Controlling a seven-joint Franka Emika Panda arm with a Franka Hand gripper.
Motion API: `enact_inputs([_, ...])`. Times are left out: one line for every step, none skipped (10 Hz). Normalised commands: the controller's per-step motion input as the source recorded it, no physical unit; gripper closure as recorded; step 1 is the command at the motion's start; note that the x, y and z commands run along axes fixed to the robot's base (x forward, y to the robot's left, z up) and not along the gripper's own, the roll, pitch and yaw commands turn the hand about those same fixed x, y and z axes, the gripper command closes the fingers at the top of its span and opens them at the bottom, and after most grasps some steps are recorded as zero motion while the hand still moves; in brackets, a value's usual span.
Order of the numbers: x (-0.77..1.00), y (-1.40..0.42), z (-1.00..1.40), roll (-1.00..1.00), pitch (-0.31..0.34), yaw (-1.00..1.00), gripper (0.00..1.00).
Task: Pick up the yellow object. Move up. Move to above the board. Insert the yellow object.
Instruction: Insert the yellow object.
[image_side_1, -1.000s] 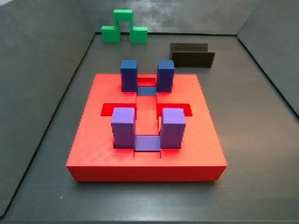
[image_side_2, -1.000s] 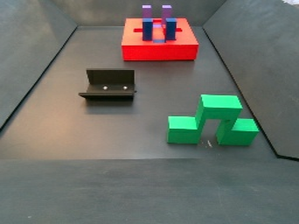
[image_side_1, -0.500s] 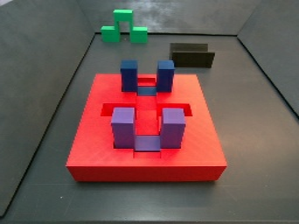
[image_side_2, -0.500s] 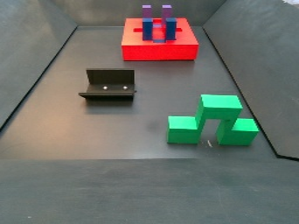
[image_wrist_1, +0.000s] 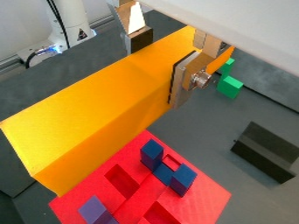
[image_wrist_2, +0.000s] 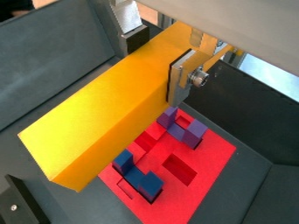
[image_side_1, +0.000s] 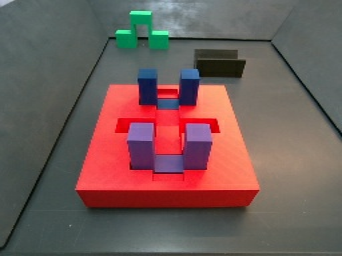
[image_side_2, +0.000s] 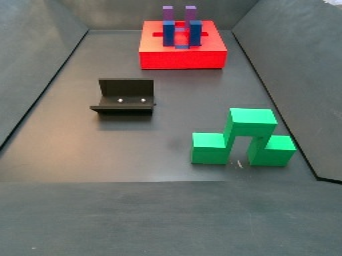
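1. Wrist views both show the gripper (image_wrist_1: 163, 52) clamped on the yellow object (image_wrist_1: 100, 118), a silver finger (image_wrist_1: 187, 77) flat against the bar's side.
2. That bar hangs in the air above the board (image_wrist_2: 205, 162), whose blue blocks (image_wrist_2: 138, 179) and purple blocks (image_wrist_2: 187, 131) stand below it.
3. Neither side view catches the gripper or the bar; the board (image_side_1: 167, 180) lies on the dark floor, with the fixture (image_side_2: 124, 97) and green blocks (image_side_2: 243, 138) well apart from it.
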Motion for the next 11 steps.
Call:
enact_inputs([0.0, -0.13, -0.77, 0.25, -0.094, 0.0, 1.0])
enact_inputs([0.0, -0.13, -0.75, 0.26, -0.09, 0.02, 1.0])
enact_inputs([0.0, -0.1, -0.79, 0.11, -0.167, 0.0, 1.0])
enact_inputs([0.0, -0.04, -0.79, 0.0, -0.209, 0.0, 1.0])
enact_inputs([0.0, 0.0, -0.77, -0.02, -0.239, 0.0, 1.0])
enact_inputs([0.0, 0.0, -0.74, -0.04, -0.244, 0.0, 1.0])
enact_inputs([0.04, -0.1, -0.64, 0.01, -0.149, 0.01, 1.0])
enact_inputs([0.01, -0.3, -0.61, 0.22, -0.099, 0.08, 1.0])
enact_inputs([0.06, -0.28, -0.62, 0.25, -0.083, 0.12, 1.0])
enact_inputs([0.11, -0.23, -0.54, 0.23, -0.046, 0.12, 1.0])
enact_inputs([0.12, -0.22, -0.42, 0.16, -0.039, 0.04, 1.0])
